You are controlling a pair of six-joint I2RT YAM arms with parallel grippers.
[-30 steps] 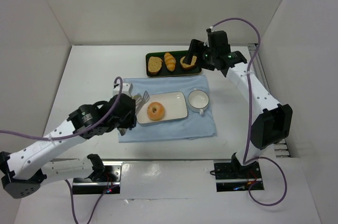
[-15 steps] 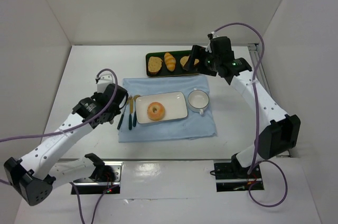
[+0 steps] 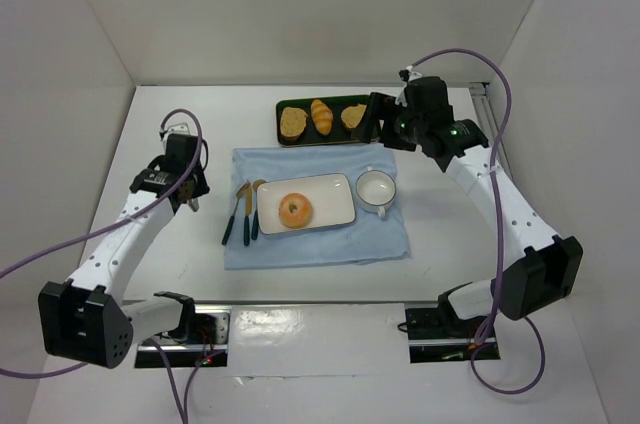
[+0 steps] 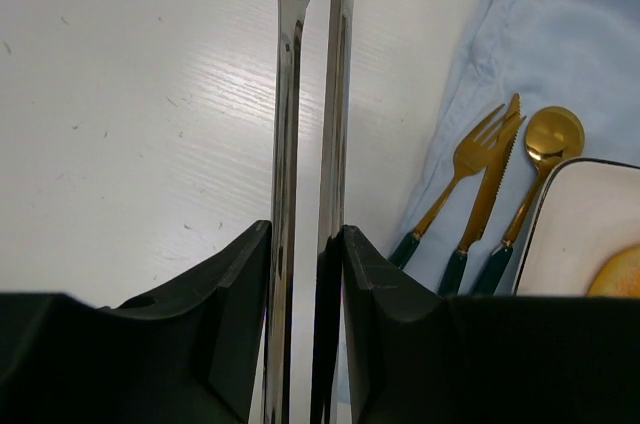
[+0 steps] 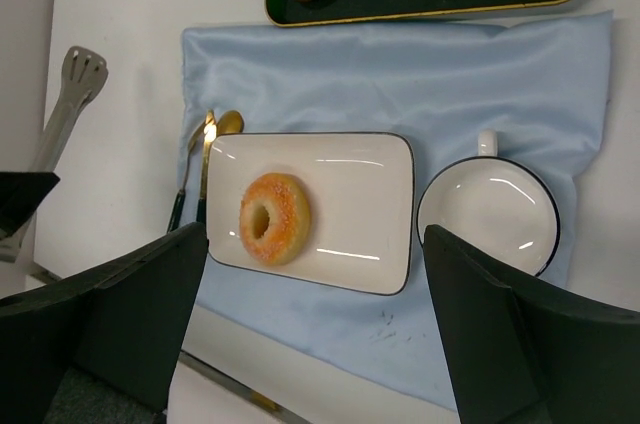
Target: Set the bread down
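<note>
The bread (image 3: pixel 295 210) is a golden ring-shaped bun with a pale centre. It lies on the left half of a white rectangular plate (image 3: pixel 335 191) on a blue cloth, and shows in the right wrist view (image 5: pixel 275 218) and as a sliver in the left wrist view (image 4: pixel 622 274). My left gripper (image 3: pixel 184 190) is over bare table left of the cloth. It is shut on metal tongs (image 4: pixel 312 94), which are empty (image 5: pixel 72 94). My right gripper (image 3: pixel 378 120) is open and empty, held high near the tray's right end, looking down at the plate (image 5: pixel 315 236).
A dark green tray (image 3: pixel 300 137) at the back holds two toast slices and a striped roll (image 3: pixel 321 115). A white cup (image 3: pixel 376 187) stands right of the plate. A gold fork, knife and spoon (image 3: pixel 243 214) lie on the cloth (image 3: pixel 320 244) left of the plate.
My left arm has swung left with the tongs, from beside the plate to the bare table. My right gripper has drawn back from the tray. The bread has stayed on the plate.
</note>
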